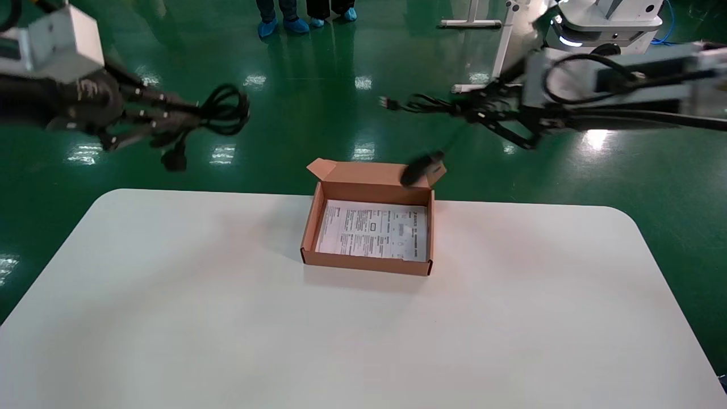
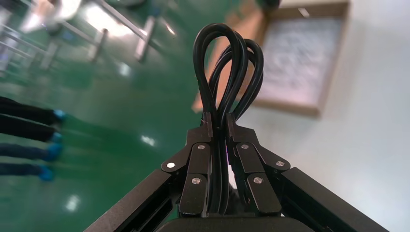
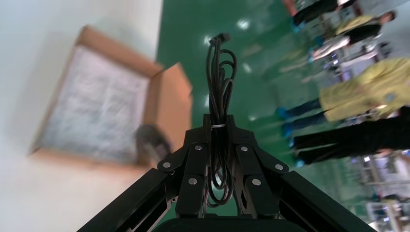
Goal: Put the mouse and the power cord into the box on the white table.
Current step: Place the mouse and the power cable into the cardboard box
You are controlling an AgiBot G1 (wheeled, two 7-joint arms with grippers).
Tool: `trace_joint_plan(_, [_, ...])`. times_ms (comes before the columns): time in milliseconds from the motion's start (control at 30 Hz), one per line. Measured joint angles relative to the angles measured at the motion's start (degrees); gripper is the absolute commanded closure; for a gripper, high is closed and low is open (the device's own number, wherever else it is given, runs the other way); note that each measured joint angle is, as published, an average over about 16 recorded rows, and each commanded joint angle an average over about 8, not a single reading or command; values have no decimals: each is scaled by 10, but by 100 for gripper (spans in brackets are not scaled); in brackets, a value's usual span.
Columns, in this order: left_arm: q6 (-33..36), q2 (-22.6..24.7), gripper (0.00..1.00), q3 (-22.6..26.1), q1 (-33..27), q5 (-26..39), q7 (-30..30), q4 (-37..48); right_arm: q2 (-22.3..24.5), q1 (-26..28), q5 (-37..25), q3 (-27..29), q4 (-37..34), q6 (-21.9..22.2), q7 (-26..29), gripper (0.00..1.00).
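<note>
The brown box (image 1: 366,264) lies open at the far middle of the white table (image 1: 170,318), a printed sheet on its bottom and its flap up at the back. My left gripper (image 1: 190,113) hangs over the floor beyond the table's far left, shut on the power cord (image 1: 227,111), whose plug (image 1: 174,159) dangles below. The left wrist view shows the cord's loops (image 2: 227,63) sticking out past the gripper (image 2: 220,121). My right gripper (image 1: 460,108) is shut on the mouse's bundled cable (image 3: 220,72). The mouse (image 1: 423,167) swings over the box's far right corner.
Green floor surrounds the table. People in blue shoe covers (image 1: 284,25) stand far behind. A white stand (image 1: 471,23) and another machine (image 1: 602,23) are at the back right. More people (image 3: 358,92) show in the right wrist view.
</note>
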Motion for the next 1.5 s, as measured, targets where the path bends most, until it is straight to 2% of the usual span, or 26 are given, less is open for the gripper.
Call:
trace_joint_plan(233, [-26, 34, 100, -17, -24, -20, 10, 21, -84, -8, 5, 2, -16, 57, -17, 100])
trace_joint_plan(400, [-28, 54, 100, -20, -34, -24, 31, 49, -128, -23, 0, -3, -37, 79, -41, 100])
trace_joint_plan(600, [-18, 65, 100, -19, -40, -23, 53, 81, -156, -43, -12, -14, -60, 94, -65, 100])
trace_joint_plan(900, [1, 68, 100, -15, -45, -18, 72, 116, -168, -77, -32, -37, -70, 110, -73, 98])
trace_joint_plan(933, [3, 68, 100, -15, -45, -17, 73, 119, -169, -80, -34, -39, -69, 111, -72, 93])
trace_joint_plan(967, [5, 69, 100, -14, -46, -17, 75, 122, -169, -84, -36, -42, -68, 113, -70, 83])
trace_joint_plan(1133, [15, 70, 100, -13, -47, -16, 80, 133, -171, -96, -40, -54, -59, 117, -62, 20])
trace_joint_plan(1200, [19, 71, 100, -13, -47, -15, 82, 136, -171, -100, -41, -58, -55, 118, -58, 2])
trace_joint_plan(1500, [34, 78, 100, -10, -41, -14, 89, 145, -169, -103, -36, -71, -44, 123, -47, 0])
